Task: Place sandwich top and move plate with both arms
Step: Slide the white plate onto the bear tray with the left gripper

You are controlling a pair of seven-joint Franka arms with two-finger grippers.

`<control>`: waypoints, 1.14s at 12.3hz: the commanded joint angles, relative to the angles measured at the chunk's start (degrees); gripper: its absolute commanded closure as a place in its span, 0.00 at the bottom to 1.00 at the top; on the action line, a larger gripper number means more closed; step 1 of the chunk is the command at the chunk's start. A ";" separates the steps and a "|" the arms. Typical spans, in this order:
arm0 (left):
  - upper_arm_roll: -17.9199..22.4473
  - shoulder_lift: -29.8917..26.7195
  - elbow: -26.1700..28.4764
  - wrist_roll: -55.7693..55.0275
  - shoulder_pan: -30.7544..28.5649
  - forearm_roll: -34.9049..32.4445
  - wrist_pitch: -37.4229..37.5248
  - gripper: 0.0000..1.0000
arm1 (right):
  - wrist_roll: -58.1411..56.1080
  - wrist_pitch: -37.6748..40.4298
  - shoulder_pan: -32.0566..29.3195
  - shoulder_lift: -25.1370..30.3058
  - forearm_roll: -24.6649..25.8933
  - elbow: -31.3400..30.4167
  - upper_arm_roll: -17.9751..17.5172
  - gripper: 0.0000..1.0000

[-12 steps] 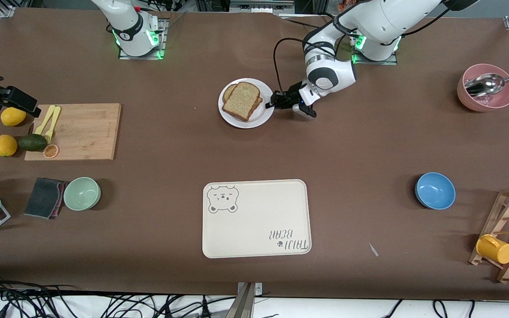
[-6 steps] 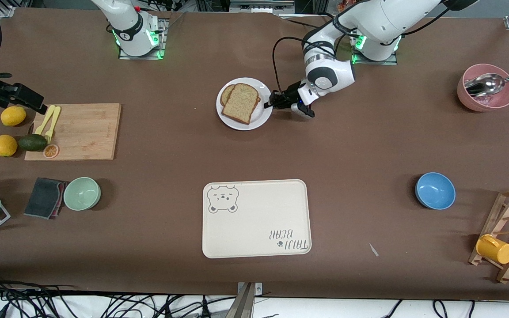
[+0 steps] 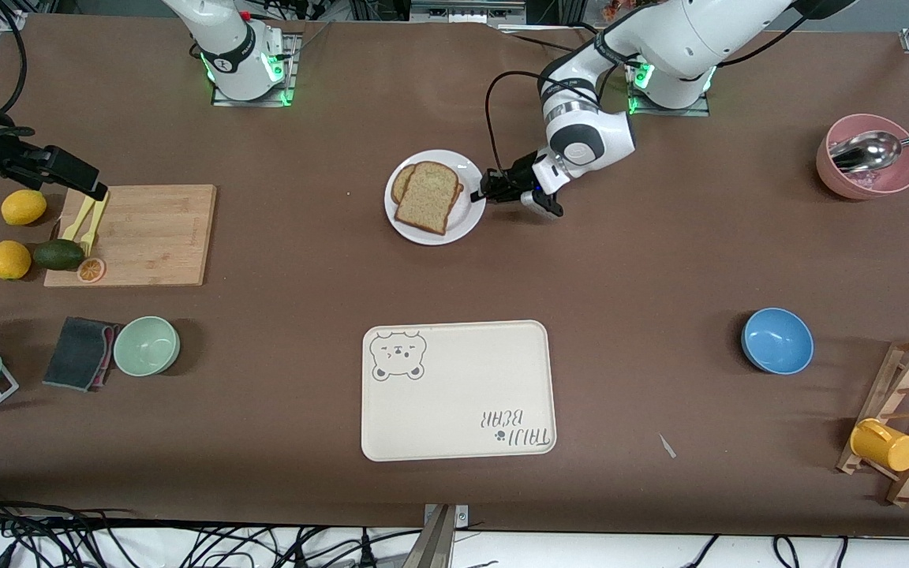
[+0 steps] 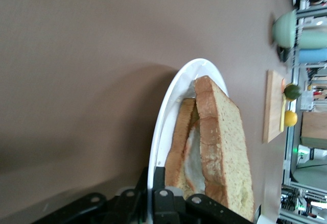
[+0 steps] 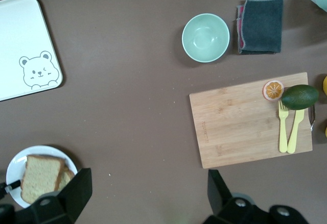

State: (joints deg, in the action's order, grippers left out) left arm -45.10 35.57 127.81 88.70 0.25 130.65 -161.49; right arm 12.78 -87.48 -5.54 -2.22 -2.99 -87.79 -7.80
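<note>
The white plate (image 3: 466, 222) sits in the middle of the table, closer to the arms' bases. The sandwich top (image 3: 428, 197) lies on the lower bread slice (image 3: 401, 183) on the plate. My left gripper (image 3: 489, 192) is shut on the plate's rim at the side toward the left arm's end. In the left wrist view its fingers (image 4: 164, 185) pinch the rim (image 4: 168, 106), with the sandwich top (image 4: 225, 142) just past them. My right gripper (image 3: 85, 184) is open and empty, high over the cutting board's end. It (image 5: 148, 188) looks down on the board.
The cream bear tray (image 3: 458, 390) lies nearer the front camera than the plate. A cutting board (image 3: 151, 235) with a fork, a knife, an avocado (image 3: 58, 254) and lemons are toward the right arm's end. A green bowl (image 3: 147, 345), blue bowl (image 3: 776, 340) and pink bowl (image 3: 867, 167) stand around.
The plate with the sandwich has shifted slightly toward the front camera in my left gripper. My right gripper has moved from the table's end toward the cutting board.
</note>
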 commanded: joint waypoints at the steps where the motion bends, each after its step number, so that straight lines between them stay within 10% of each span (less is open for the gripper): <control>1: 0.01 -0.51 -3.34 5.42 -2.09 2.59 -1.19 1.00 | 0.75 1.08 0.26 0.28 -1.14 0.51 -0.20 0.00; 14: 12.66 10.03 -31.99 3.60 3.26 2.33 -6.73 1.00 | 1.63 -0.50 1.93 -1.83 0.80 0.34 -0.29 0.00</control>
State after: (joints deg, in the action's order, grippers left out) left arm -34.22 43.74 101.64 91.80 1.12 130.65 -166.67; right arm 13.57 -87.94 -3.79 -4.24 -2.86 -87.83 -7.97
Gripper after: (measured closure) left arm 0.956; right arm 0.000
